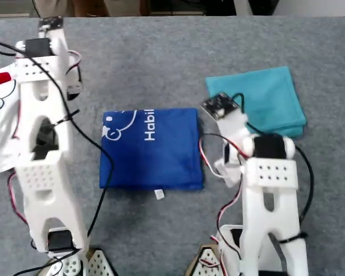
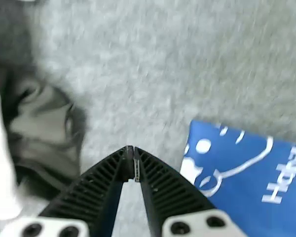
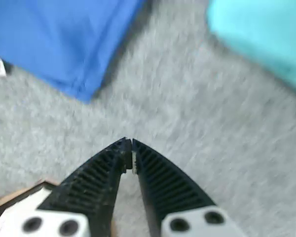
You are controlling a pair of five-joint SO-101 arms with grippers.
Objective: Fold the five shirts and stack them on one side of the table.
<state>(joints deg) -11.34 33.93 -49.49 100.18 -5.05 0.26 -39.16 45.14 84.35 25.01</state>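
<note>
Both my grippers are pinched shut on nothing. The right gripper [image 3: 132,157] hangs over bare table [image 1: 161,57], in the gap between two shirts. The left gripper [image 2: 131,163] hangs over the table near a corner of the blue shirt [image 1: 152,149], which lies folded flat between my arms. Farther off on my right sits the folded teal shirt [image 1: 264,103]. A crumpled white shirt [image 1: 0,132] lies at my left.
</note>
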